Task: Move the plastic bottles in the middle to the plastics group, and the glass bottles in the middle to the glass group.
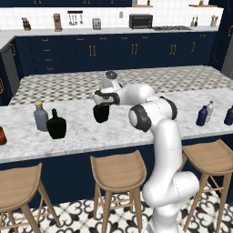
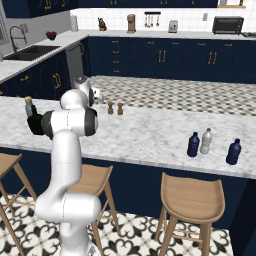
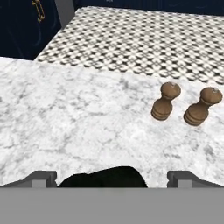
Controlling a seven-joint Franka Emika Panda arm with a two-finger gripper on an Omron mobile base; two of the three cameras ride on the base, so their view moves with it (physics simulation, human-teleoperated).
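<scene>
Here you had the marble tabletop (image 1: 91,132) running across both base views, with the white arm (image 1: 159,136) bent over its middle. In the left base view the fingers (image 1: 101,108) hung right above a squat black glass bottle (image 1: 101,113) standing in the middle of the tabletop; whether they touched it, you could not tell. In the hand view the two finger tips (image 3: 41,178) stood spread wide apart, released, with the bottle's black top between them and nothing clamped.

To the arm's left stood the tall grey bottle with a tan cap (image 1: 40,116), and just beside it a second squat black glass bottle (image 1: 56,124); a reddish-brown bottle (image 1: 2,135) showed at the frame's edge. Well apart on the right end, a dark blue bottle (image 2: 193,144) stood just beside a silver-grey bottle (image 2: 205,141), with another navy-blue bottle (image 2: 233,152) near them. Beyond the fingers, two small brown shakers (image 3: 166,101) stood side by side.
</scene>
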